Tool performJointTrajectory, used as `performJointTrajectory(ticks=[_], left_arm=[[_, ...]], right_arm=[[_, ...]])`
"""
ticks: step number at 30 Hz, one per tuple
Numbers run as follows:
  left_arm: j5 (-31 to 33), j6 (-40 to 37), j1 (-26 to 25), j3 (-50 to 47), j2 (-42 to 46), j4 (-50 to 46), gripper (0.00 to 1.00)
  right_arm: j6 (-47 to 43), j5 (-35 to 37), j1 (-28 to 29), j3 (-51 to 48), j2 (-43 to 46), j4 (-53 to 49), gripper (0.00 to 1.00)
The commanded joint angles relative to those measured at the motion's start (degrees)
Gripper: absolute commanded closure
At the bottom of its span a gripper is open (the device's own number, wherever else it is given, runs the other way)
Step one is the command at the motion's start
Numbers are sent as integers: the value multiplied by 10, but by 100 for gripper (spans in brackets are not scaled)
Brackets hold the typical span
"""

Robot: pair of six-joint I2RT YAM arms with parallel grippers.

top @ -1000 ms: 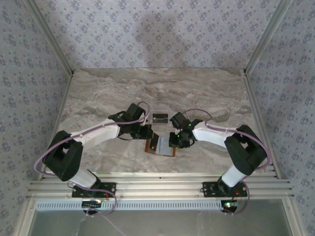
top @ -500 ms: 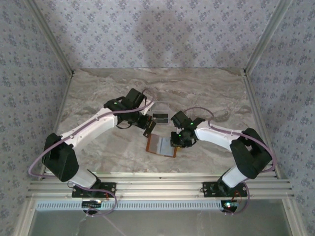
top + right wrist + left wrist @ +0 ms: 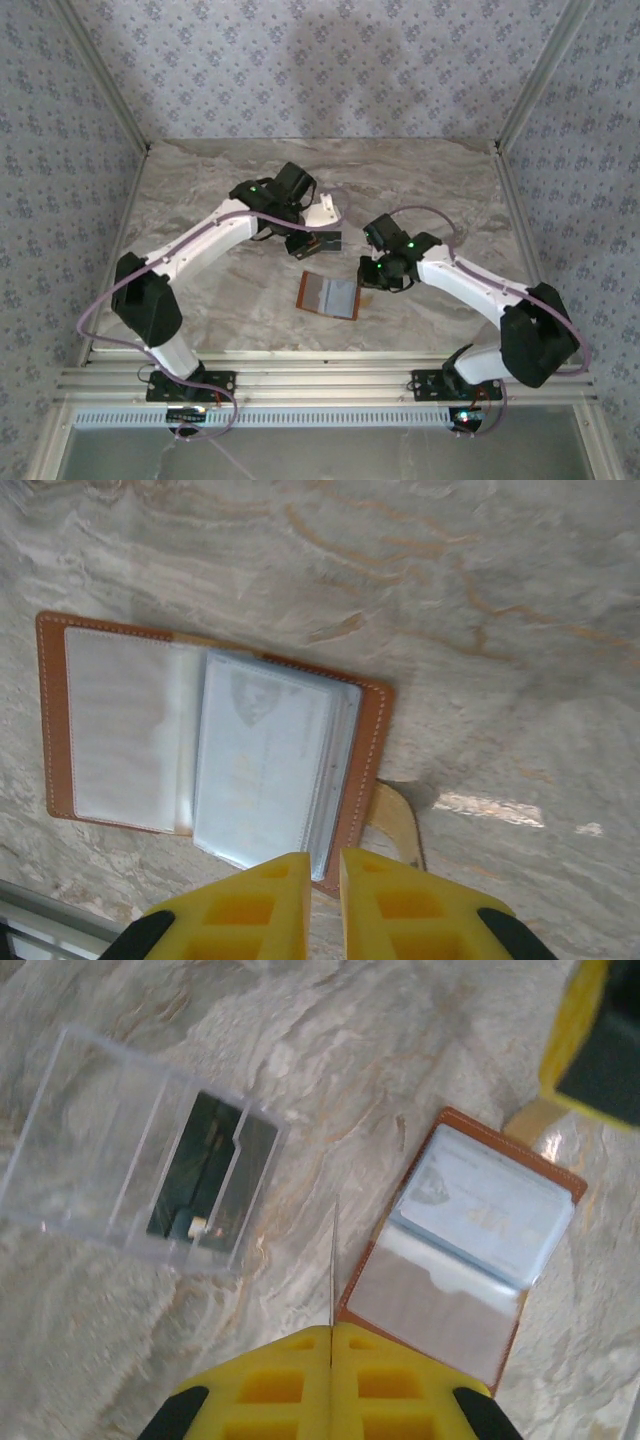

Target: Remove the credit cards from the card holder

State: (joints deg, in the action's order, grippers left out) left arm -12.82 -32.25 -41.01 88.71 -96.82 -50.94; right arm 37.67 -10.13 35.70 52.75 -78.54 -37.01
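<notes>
Since half a second ago the left hand (image 3: 331, 1334) has lifted toward 12 o'clock, away from the orange-brown leather bifold card holder (image 3: 329, 296). The right hand (image 3: 325, 865) has drawn back off it toward 3 o'clock. The card holder lies where it did, open flat on the marbled beige stone surface (image 3: 200, 190).

The left hand's yellow fingers are pressed together on a thin card (image 3: 332, 1260), which stands straight out of the fingertips; it is seen edge-on, so its colour cannot be told. In the overhead view a clear plastic tray (image 3: 95, 1130) with a dark card (image 3: 205, 1180) in it lies at 12 o'clock of the card holder, a little apart.

Inside the card holder a grey-blue card (image 3: 265, 765) sits in the clear sleeves of the half nearer the tan side tab (image 3: 395, 825). The right hand hovers at that tab-side rim, its fingers nearly together with a slim gap and nothing between them.
</notes>
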Motion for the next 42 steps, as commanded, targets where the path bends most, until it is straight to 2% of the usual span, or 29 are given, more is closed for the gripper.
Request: performJointTrajectory(ticks=[1,8,10,23,42], left_arm=[[-23,-157,-8,42,-38,-37,100],[3,-245,-12,205,-166,-122,100],[27,-253,-13,246,-196,-128,100],[51,-292,-10,414,-318,-216,100],[81,-255,1,493,-396,-263,100]], right_arm=[[-11,12,-20,-7,30,-35,82],[-11,11,-48,-27,64,-44,82],[-11,9,-53,-35,70,-40,82],[-11,2,-75,-58,84,-35,81],[-11,-10,-81,-64,74,-21,81]])
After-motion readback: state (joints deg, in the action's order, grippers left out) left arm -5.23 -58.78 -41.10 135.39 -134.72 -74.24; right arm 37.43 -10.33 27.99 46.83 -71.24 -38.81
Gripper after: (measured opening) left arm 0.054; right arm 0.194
